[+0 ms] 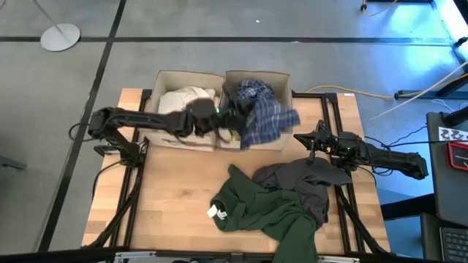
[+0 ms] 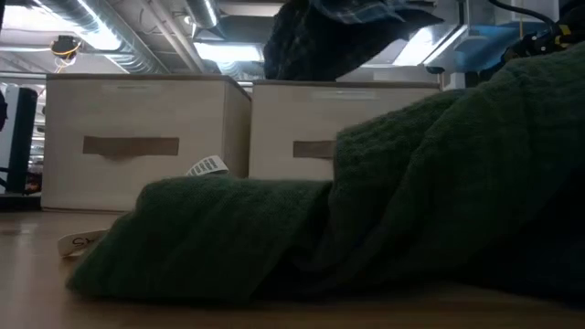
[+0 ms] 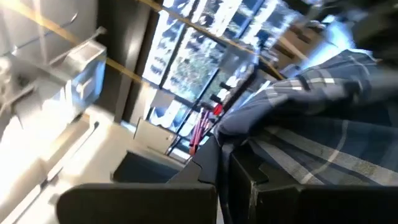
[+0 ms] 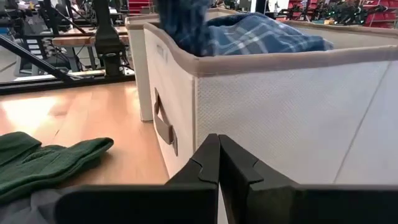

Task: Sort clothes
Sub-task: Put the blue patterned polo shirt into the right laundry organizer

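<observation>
The plaid garment (image 1: 262, 115) hangs over the right box (image 1: 285, 82), at about 12 o'clock on the table (image 1: 175, 197), pinched in the left claw (image 1: 232, 120), whose fingers are closed on its cloth. The white garment (image 1: 183, 102) fills the left box (image 1: 164, 77). The green garment (image 1: 263, 212) (white label showing) and the grey garment (image 1: 303, 179) lie around 5 o'clock. The right claw (image 1: 311, 143), fingers pressed together and empty, waits at 3 o'clock.

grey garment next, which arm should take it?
Right, probably. The right gripper hangs shut and empty just beside the grey garment, near the table's right edge. The left gripper is over the boxes, shut on the plaid shirt, which hangs partly over the right box.
</observation>
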You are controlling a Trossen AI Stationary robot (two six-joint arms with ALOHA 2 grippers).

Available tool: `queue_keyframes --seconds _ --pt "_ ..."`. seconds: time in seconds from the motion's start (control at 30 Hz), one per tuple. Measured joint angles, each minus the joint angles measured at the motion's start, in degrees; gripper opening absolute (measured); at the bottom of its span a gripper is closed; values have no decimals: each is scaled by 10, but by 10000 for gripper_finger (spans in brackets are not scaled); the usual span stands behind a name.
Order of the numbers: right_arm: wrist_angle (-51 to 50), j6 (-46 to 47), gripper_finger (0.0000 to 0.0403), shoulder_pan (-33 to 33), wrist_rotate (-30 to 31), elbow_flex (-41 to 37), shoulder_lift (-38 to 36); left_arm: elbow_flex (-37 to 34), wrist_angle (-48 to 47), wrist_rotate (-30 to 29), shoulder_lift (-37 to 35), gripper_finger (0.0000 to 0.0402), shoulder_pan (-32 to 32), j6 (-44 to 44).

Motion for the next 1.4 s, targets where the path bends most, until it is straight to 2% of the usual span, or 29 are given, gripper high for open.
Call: queue_keyframes --seconds 0.1,0.2,0.33,0.47,0.67,0.83,1.03,1.23,1.4 --pt "0 0 5 0 0 0 0 3 0 19 -2 2 48 -55" --pt "-1 0 5 0 0 0 0 3 -25 38 -2 4 97 -167" --pt "-1 0 5 0 0 0 0 3 -105 140 -2 2 162 -362" --pt "0 -2 5 0 0 0 0 3 -184 183 6 2 202 -465" --pt "4 -6 5 0 23 0 0 3 -274 189 14 2 216 -503" --pt "6 -16 5 0 36 0 0 8 -291 217 26 2 211 -523" --pt "12 -30 5 0 59 0 0 103 -343 229 74 3 208 -534" --pt "12 -32 5 0 63 0 0 230 -463 229 145 3 219 -542" --pt "8 -32 5 0 61 0 0 251 -481 229 192 3 222 -546"
